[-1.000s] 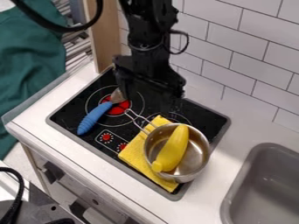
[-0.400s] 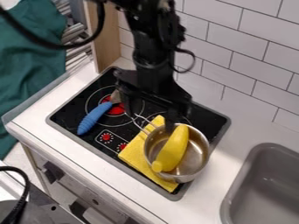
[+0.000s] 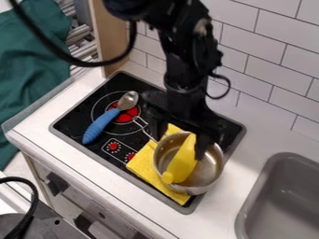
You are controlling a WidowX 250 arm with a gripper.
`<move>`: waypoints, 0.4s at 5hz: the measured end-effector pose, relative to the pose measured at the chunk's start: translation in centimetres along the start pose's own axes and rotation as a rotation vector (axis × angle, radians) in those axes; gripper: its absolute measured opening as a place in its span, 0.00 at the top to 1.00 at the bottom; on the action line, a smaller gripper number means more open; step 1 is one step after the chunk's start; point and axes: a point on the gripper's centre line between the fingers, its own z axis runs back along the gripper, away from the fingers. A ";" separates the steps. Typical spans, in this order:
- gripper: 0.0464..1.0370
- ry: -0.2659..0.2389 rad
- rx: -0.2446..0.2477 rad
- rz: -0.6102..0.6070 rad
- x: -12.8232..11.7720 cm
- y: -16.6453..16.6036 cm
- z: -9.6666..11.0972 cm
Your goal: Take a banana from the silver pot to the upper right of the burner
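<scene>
Black glass cooktop (image 3: 69, 123): set into a white counter (image 3: 37, 122), with a grey border, red-centred burner rings and red dial markings.
Yellow folded cloth (image 3: 144, 161): flat on the cooktop, partly under the pot.
Silver metal pot (image 3: 197, 190): upright, partly on the cloth, its wire handle pointing to the upper left of the view.
Yellow toy banana (image 3: 180, 166): inside the pot, tilted, its knobbed end low at the lower left and its other end up near the far rim.
Black two-finger gripper (image 3: 181, 145): hangs from above at the pot's far side, its fingers spread apart, one by the handle side and the other over the pot just beside the banana; it has hold of nothing.
Blue-handled metal spoon (image 3: 100, 126): lies across the left burner, bowl toward the top of the view.
Grey sink (image 3: 246, 222): at the lower right, apart from the cooktop.
White tiled wall (image 3: 277, 70): behind the counter.
</scene>
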 end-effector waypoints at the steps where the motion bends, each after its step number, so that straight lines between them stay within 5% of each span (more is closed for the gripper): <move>1: 0.03 0.018 -0.045 0.005 0.3 0.2 -2.5; 2: 0.03 0.015 -0.057 0.019 1.4 0.8 -3.6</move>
